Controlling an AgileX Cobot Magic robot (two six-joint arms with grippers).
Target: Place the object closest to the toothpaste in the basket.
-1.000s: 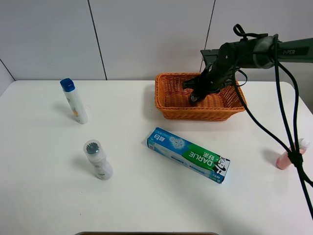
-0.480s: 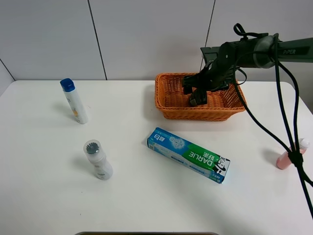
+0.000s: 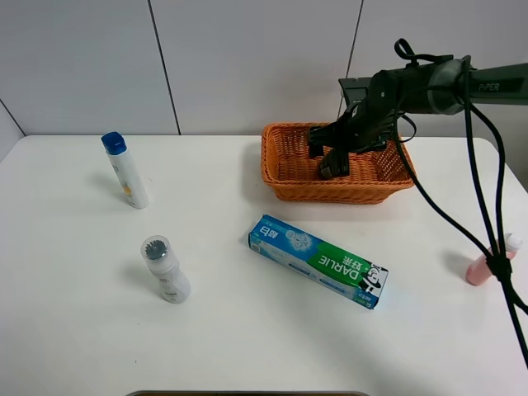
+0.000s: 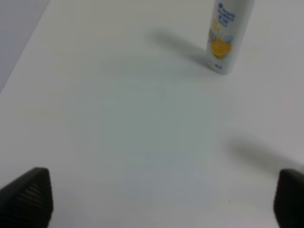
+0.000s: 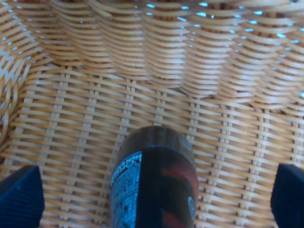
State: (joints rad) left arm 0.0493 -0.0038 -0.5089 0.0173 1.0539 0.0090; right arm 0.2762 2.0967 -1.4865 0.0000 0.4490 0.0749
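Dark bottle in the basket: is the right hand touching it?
Apart. Right wrist view shows basket weave between the dark bottle and both fingers of the right hand.

The can [image 5: 154,190] sits in the basket [image 3: 289,183], behind the toothpaste [image 3: 318,260].

Blue-capped bottle [image 3: 125,172]; perhaps a pink bottle [image 3: 480,268]

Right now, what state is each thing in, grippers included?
Right gripper: open, over the basket.
Dark bottle: in the basket, between the open fingers, not gripped.
Left gripper: open, empty.
Toothpaste box: lying flat on the table.
Blue-capped bottle: upright.
Grey-capped bottle: upright.
Pink bottle: partly hidden, pose unclear.
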